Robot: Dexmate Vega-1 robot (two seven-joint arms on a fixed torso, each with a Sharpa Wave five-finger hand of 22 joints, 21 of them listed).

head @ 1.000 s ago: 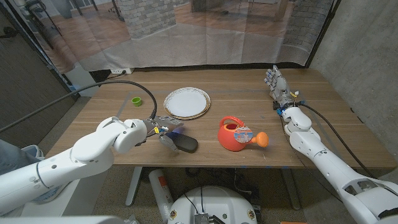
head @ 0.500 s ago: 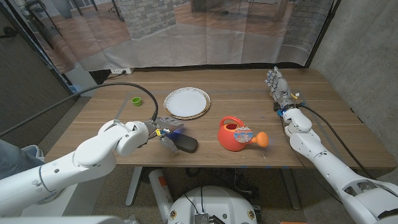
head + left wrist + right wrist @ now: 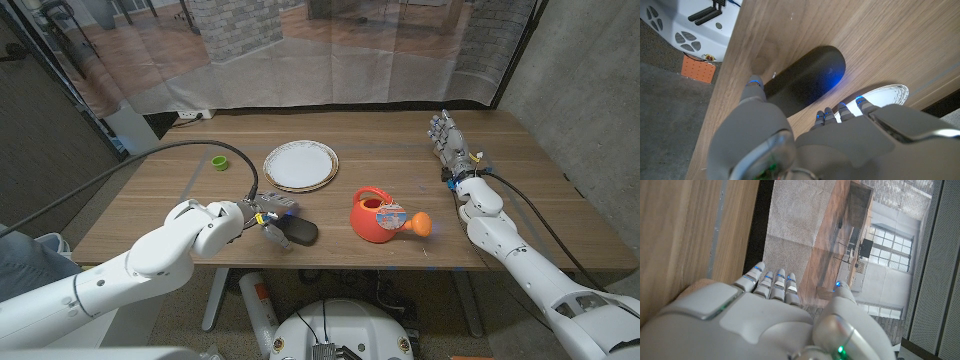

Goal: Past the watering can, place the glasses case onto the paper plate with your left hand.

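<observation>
Wooden bench (image 3: 400,150) is shown carrying a plate (image 3: 300,165), a red can (image 3: 380,216) and a dark case (image 3: 296,232) near the front edge, flanked by the spread left robot hand (image 3: 268,214), while the right robot hand (image 3: 447,140) is held spread, empty.

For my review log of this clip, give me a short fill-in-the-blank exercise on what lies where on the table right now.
1. The dark case lies on the ____, not on the plate.
2. The hand at the case is the robot's ____ hand.
3. The orange watering can stands to the robot's ____ of the case.
4. The small green cap lies to the robot's ____ of the plate.

Missing words: table; left; right; left
</observation>
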